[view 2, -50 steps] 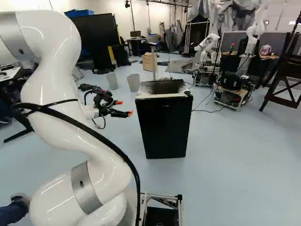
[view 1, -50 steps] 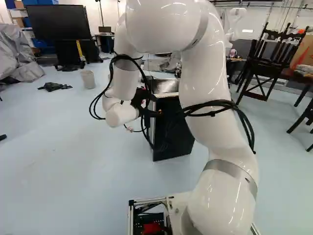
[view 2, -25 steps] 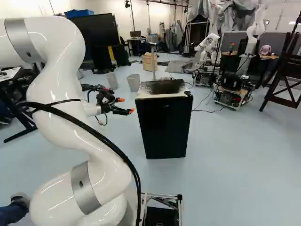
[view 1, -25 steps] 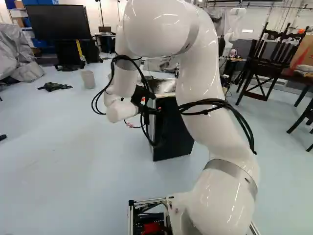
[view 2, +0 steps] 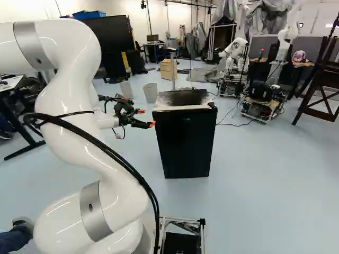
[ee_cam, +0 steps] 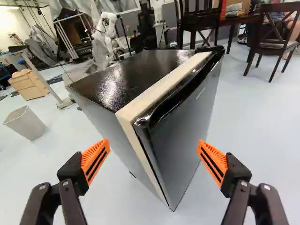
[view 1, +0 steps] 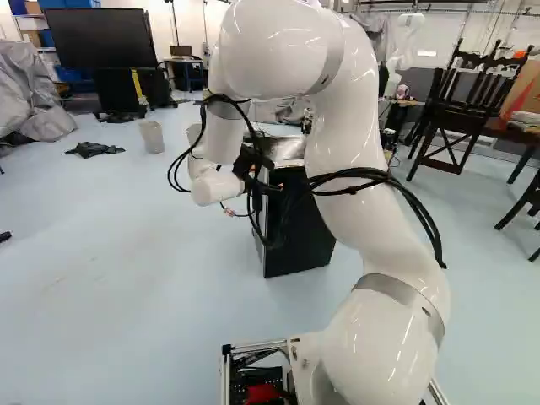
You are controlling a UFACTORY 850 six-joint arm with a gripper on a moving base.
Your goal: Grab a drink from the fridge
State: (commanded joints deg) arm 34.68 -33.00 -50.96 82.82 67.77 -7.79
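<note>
Facing the mini fridge [ee_cam: 129, 77] at its twelve o'clock, the gripper [ee_cam: 153, 142] holds its fingers wide apart, probably to straddle the door's edge. The door [ee_cam: 187, 126] looks closed, presumably hiding the drink.

A closed black fridge [view 2: 185, 143] stands upright on the floor [view 2: 254, 190].

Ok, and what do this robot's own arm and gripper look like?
The arm is glossy white, with thick, rounded, tube-like segments and grey bands at some joints. Black cables run along its outside in loose loops. The gripper is black, its two jointed fingers tipped with bright orange, ribbed pads that carry dark slots.
</note>
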